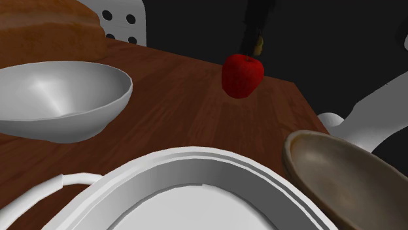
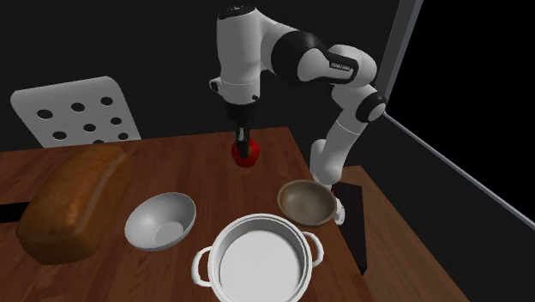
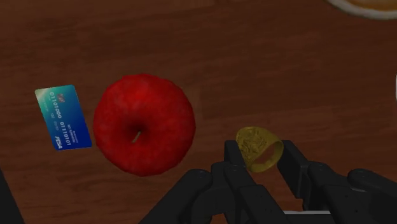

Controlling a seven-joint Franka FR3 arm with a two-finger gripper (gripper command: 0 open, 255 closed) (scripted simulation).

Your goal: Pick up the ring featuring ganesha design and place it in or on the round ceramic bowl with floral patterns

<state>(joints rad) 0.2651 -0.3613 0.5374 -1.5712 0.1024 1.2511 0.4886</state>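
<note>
A small gold ring (image 3: 259, 147) with a figure on its face is clasped between my gripper's (image 3: 261, 160) two black fingers (image 3: 233, 163), above the wooden table (image 3: 254, 70). In the shoulder view a bit of the ring (image 1: 259, 44) shows just behind and above a red apple (image 1: 242, 75). From the second exterior view, the gripper (image 2: 246, 137) hangs straight down over the apple (image 2: 247, 154) at the table's far side. A brown round bowl (image 2: 306, 202) and a plain grey bowl (image 2: 160, 220) stand nearer on the table, both empty.
Beside the apple (image 3: 144, 124) a blue card (image 3: 63, 118) lies flat. A white two-handled pot (image 2: 261, 257) stands at the near edge between the bowls. A large bread loaf (image 2: 73, 202) lies at the second exterior view's left, with a white perforated chair (image 2: 77, 111) behind it.
</note>
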